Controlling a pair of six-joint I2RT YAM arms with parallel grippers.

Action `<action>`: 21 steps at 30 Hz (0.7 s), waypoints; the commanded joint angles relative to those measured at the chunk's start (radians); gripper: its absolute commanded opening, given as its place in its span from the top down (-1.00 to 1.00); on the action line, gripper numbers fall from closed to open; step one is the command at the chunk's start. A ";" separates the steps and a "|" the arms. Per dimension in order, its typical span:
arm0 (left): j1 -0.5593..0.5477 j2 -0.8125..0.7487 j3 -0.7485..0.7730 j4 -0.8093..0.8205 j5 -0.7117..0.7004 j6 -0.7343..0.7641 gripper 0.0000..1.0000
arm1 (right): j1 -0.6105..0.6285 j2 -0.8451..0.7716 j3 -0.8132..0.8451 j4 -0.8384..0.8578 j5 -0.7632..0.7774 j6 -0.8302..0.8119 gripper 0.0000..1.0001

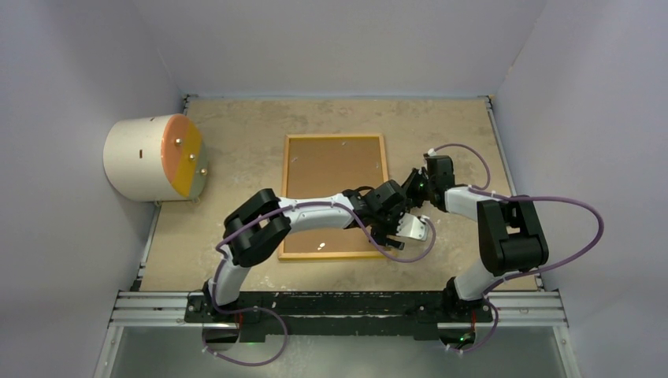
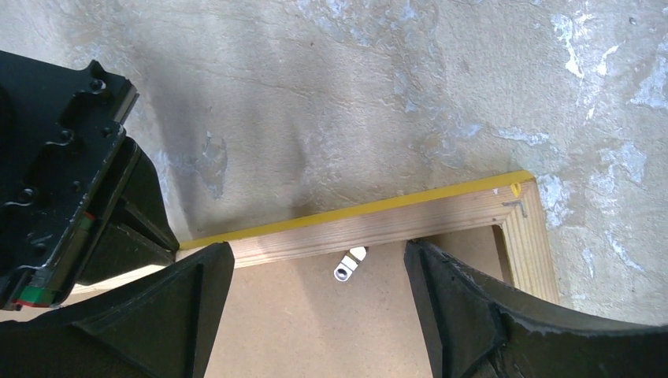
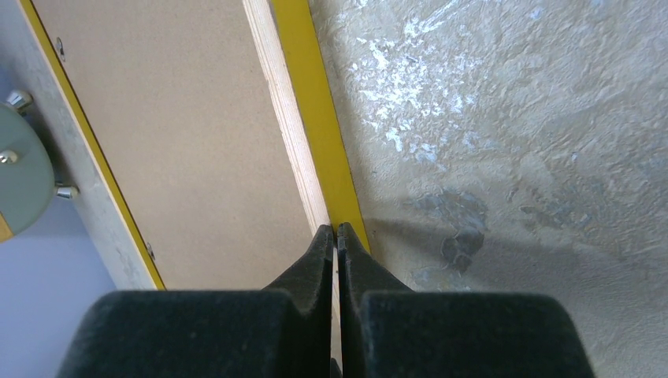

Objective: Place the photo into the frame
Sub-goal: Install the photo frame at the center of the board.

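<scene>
Jaws of the left hand (image 2: 317, 253) stand wide over the right rail of the frame (image 1: 284, 185), lying back-up on the counter (image 1: 236, 134) with a brown backing board (image 1: 331, 169) inside, while the right hand (image 3: 337, 232), pinched shut, meets that rail slightly farther back.

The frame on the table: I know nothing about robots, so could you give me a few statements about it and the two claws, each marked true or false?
1. The frame lies with its wooden back up. True.
2. The left gripper is shut. False: its fingers stand wide apart above a corner of the frame.
3. The right gripper is shut, its tips at the frame's edge. True.
4. A photo lies on the board. False: no photo is in view, only a small metal tab at the board's edge.
5. The white drum stands on the frame. False: it sits apart, at the table's left side.
</scene>
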 commanded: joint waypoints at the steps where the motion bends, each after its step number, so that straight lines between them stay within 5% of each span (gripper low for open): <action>1: -0.006 -0.063 0.005 -0.042 0.015 -0.002 -0.72 | 0.023 0.075 -0.052 -0.151 0.132 -0.037 1.00; 10: 0.075 -0.156 0.150 -0.216 0.047 -0.051 -0.73 | 0.022 -0.048 -0.001 -0.217 0.129 -0.049 1.00; 21: 0.503 -0.407 0.008 -0.331 0.177 -0.122 -0.74 | 0.030 -0.256 0.021 -0.312 0.232 -0.056 0.83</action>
